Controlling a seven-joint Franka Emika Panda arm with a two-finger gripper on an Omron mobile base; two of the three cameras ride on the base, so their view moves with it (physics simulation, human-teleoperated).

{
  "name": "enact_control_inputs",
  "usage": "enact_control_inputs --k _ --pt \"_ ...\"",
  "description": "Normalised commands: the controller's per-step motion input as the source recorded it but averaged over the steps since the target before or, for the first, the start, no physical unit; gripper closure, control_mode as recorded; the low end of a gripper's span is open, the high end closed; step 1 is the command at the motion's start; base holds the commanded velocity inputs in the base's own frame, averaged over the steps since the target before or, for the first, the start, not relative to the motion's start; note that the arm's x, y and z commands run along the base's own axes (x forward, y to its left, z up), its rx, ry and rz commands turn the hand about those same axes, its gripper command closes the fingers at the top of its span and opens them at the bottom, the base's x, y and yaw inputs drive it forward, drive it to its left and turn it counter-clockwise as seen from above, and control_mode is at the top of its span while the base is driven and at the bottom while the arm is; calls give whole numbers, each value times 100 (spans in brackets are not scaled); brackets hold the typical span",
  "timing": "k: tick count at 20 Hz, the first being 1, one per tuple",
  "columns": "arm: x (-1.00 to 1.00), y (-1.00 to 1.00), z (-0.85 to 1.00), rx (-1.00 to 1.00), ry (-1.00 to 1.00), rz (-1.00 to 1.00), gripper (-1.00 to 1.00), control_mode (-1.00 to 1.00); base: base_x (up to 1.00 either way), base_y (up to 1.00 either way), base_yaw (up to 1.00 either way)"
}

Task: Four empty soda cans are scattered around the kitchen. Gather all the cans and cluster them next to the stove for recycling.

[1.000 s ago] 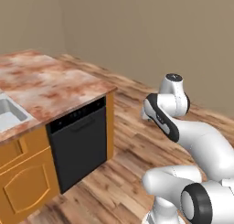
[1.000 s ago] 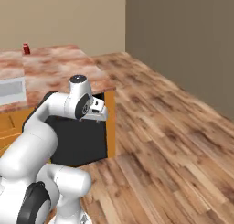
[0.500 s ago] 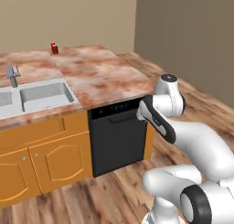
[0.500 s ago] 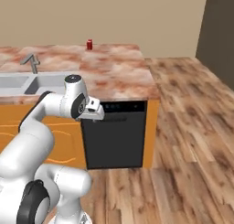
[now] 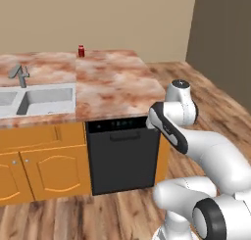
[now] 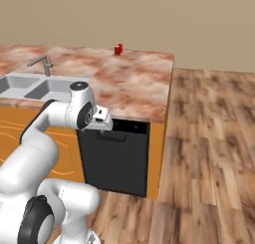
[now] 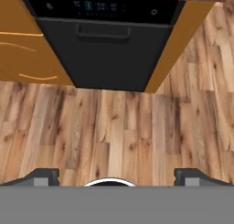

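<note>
The fingers (image 7: 45, 176) stood spread wide and empty, pointed down at the plank floor (image 7: 114, 127) in front of a black dishwasher (image 7: 104, 45). Far beyond them, a small red soda can (image 5: 81, 50) with a silvery top stood upright near the back edge of the reddish marble counter (image 5: 115, 82), well apart from the sink (image 5: 46, 98).

Marble counter (image 5: 117, 82), red soda can (image 5: 81, 50) upright, sink (image 5: 34, 101)

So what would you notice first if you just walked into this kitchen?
Probably the big white robot arm in front of the black dishwasher under the reddish marble counter. Then the small red soda can, standing beside another red can at the counter's far edge, beyond the steel sink.
</note>
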Motion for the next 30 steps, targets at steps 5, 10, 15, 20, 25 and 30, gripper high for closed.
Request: enact_control_inputs --k 5,10,15,20,25,30 --pt "0 0 0 0 0 0 -100 100 66 -100 43" --pt "0 0 0 0 0 0 -100 100 60 -100 43" --pt "0 0 0 0 0 0 -100 100 49 -100 41" --pt "0 0 0 0 0 0 -100 100 34 -100 37" --pt "0 0 0 0 0 0 -100 100 34 -100 36" --pt "0 0 0 0 0 0 -100 100 35 -100 36"
